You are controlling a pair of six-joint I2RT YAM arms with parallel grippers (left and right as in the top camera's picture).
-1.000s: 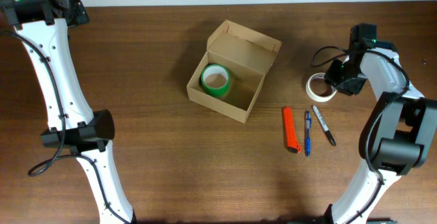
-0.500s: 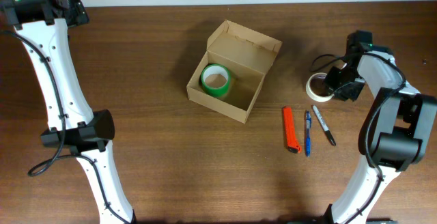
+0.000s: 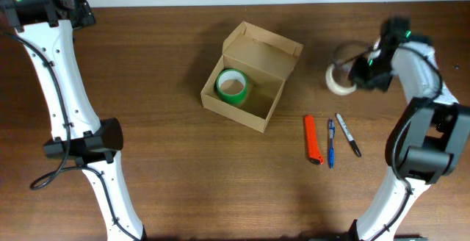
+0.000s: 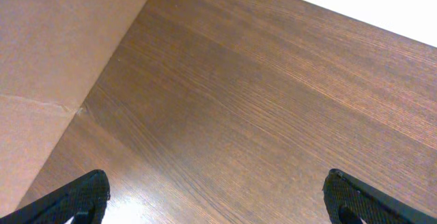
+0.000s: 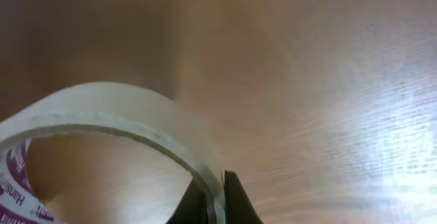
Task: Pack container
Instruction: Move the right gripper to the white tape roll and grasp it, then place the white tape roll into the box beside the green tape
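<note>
The tan cardboard container (image 3: pixel 264 63) stands open in the middle of the table with a green tape roll (image 3: pixel 232 87) inside at its left. My right gripper (image 3: pixel 361 73) is shut on the wall of a clear tape roll (image 3: pixel 338 79) and holds it above the table, right of the container. In the right wrist view the roll's rim (image 5: pixel 116 108) is pinched between the fingertips (image 5: pixel 217 197). My left gripper (image 4: pixel 217 200) is open and empty over bare wood at the far left; in the overhead view its fingers are hidden by the arm.
An orange marker (image 3: pixel 313 139), a blue pen (image 3: pixel 330 142) and a white marker with a black cap (image 3: pixel 348 134) lie side by side right of the container. Part of the cardboard container shows at the left in the left wrist view.
My right gripper has closed on the clear tape roll and lifted it off the table, moving it slightly up and away. The left arm has not moved.
</note>
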